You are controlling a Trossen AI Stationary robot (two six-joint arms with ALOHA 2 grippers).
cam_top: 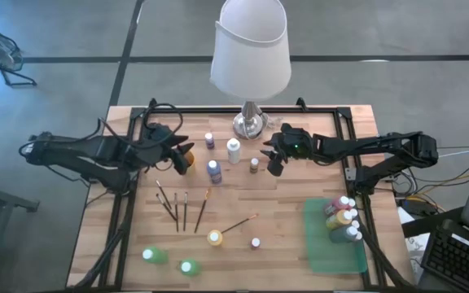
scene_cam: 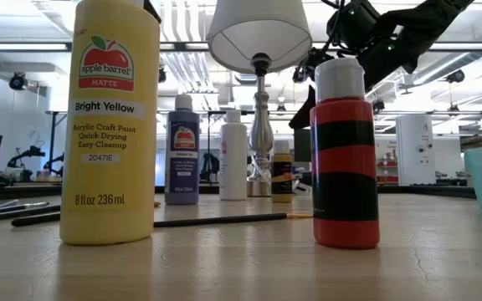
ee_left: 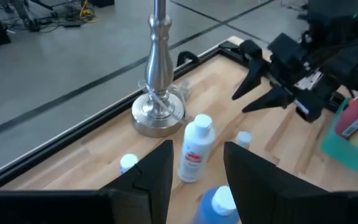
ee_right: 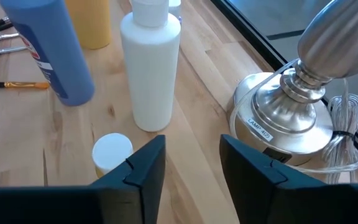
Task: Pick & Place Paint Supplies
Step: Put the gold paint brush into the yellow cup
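The small white-capped ochre paint bottle stands on the wooden desk just ahead of the right gripper, whose jaws are parted and empty. Light, rigid plastic, likely slick (best pinched around the body below the cap). The left gripper, jaws also apart and empty, has the blue paint bottle just beyond them. The flat green plastic tray holds several bottles, well off from both.
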